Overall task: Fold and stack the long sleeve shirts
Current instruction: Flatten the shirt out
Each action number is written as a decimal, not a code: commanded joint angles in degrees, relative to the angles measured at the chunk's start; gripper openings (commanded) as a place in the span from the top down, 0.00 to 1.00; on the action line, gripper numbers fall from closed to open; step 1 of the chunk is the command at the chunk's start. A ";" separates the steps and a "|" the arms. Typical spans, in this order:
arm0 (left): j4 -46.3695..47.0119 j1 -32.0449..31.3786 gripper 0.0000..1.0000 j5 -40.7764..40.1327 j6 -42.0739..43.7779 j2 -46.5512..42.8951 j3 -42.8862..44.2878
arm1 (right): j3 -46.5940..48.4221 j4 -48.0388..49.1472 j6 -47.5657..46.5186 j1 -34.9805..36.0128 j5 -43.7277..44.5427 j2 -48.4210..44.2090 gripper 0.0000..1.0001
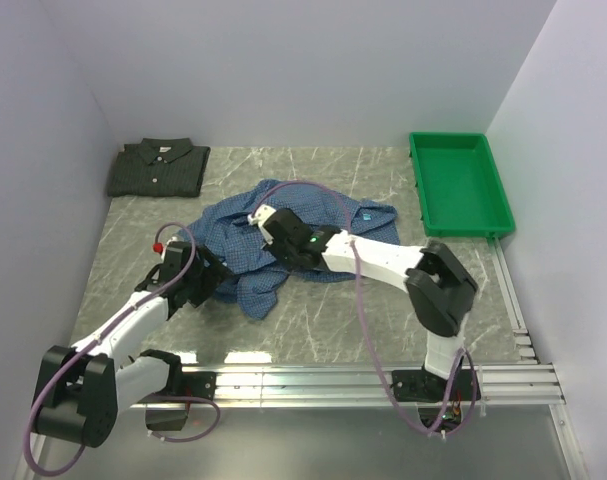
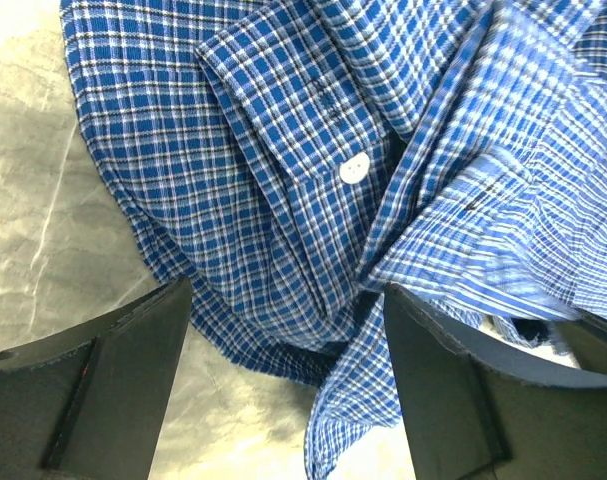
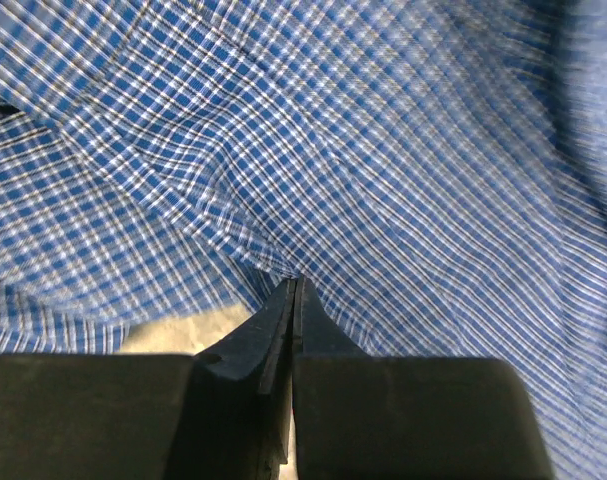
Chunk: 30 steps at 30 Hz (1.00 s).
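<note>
Blue shirt (image 1: 328,208) crumpled, pinched by right gripper (image 3: 295,285) (left gripper (image 2: 286,300) spread)

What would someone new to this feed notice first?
The crumpled blue shirt sprawls mid-table, the right gripper shut on its cloth and the left gripper open at its near-left edge. The dark shirt lies folded in the far-left corner; the green tray sits far right.

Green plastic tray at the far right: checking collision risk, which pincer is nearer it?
Right. The right pincer is shut on the crumpled blue checked shirt, left of the green plastic tray; the left pincer, open, sits at that shirt's near-left edge, farther off.
</note>
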 commanded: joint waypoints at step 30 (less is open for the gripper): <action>4.47 0.30 0.78 -0.20 -1.65 19.03 9.49 | -25.88 -9.26 23.59 -19.70 17.02 -62.74 1.00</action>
